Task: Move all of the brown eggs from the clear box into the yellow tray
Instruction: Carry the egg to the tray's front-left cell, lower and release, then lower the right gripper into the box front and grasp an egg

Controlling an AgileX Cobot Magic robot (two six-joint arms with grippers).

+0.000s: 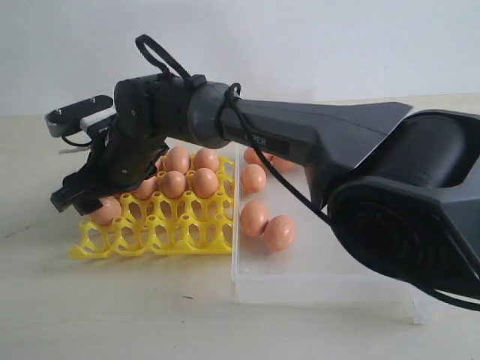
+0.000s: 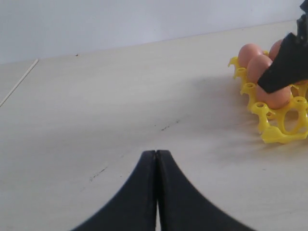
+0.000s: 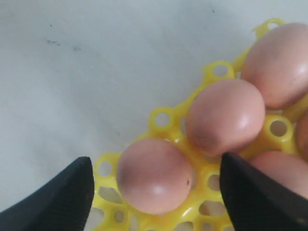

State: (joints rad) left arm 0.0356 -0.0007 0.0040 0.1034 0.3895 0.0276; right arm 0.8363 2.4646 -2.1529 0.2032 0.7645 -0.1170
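Held the right gripper (image 3: pixel 156 192) low over the outer column of the bright yellow openwork plastic egg tray (image 1: pixel 161 236), fingers spread wide to either side of a smooth orange-brown egg (image 3: pixel 154 175) seated in an edge cup. Gripped nothing, with a gap showing at each pad. Parked the left gripper (image 2: pixel 156 156) pressed shut and empty above the pale wooden tabletop (image 2: pixel 96 120), well apart from the tray.

Counted several more brown eggs (image 1: pixel 189 182) in the far cups, bare cups along the near rows, and at least four loose ones (image 1: pixel 253 217) in the shallow clear plastic box (image 1: pixel 300 281) just beside the tray.

Judged sideways drift on the way up the main hazard: could clip the seated egg with a pad and tip it over the tray's edge onto the tabletop. Could also drag the light lattice by catching a post with a fingertip. Judged the loose eggs in the box free to roll away from a closing grasp.
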